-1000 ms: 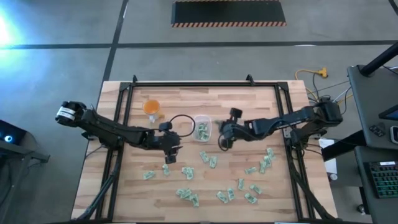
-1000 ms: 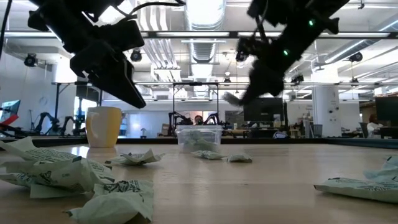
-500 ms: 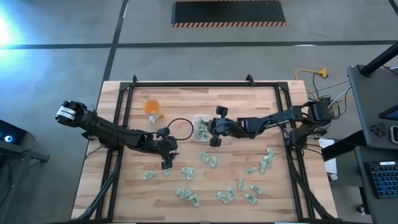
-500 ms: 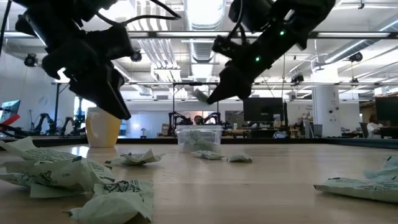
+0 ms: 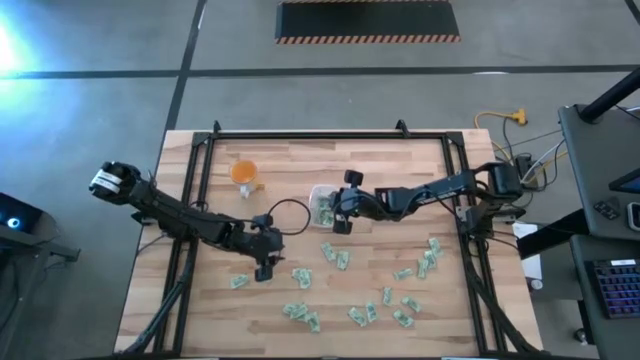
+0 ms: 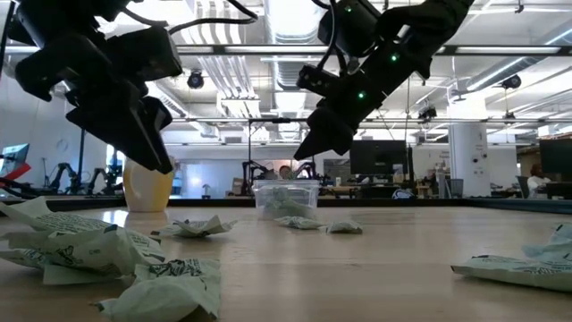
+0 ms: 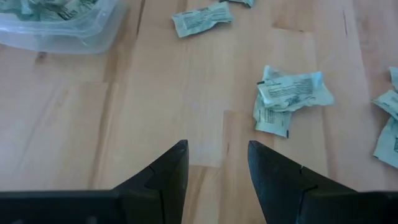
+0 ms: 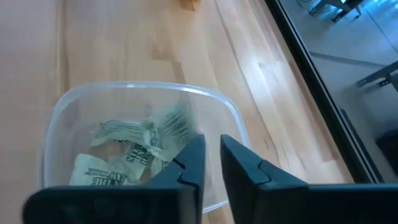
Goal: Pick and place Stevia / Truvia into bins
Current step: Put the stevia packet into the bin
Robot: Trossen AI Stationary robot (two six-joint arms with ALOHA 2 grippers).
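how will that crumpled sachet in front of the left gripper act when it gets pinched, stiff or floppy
Probably floppy: the sachet looks thin, creased paper and lies crumpled on the table. Likely very light, so the open left gripper could nudge it aside. It overlaps another sachet, so both might lift together.

**Sachets and clear container: items on the bench**

Clear plastic container (image 5: 322,204): rectangular, rounded corners, set upright near the middle of the bench (image 5: 400,165). Several crumpled pale green and white sachets (image 8: 127,152) are held inside it.

Loose sachets (image 5: 342,259): thin, creased paper packets with green print, scattered flat across the near half of the bench, singly and in small overlapping clusters (image 7: 287,99). One lies just beside the container (image 7: 201,20).
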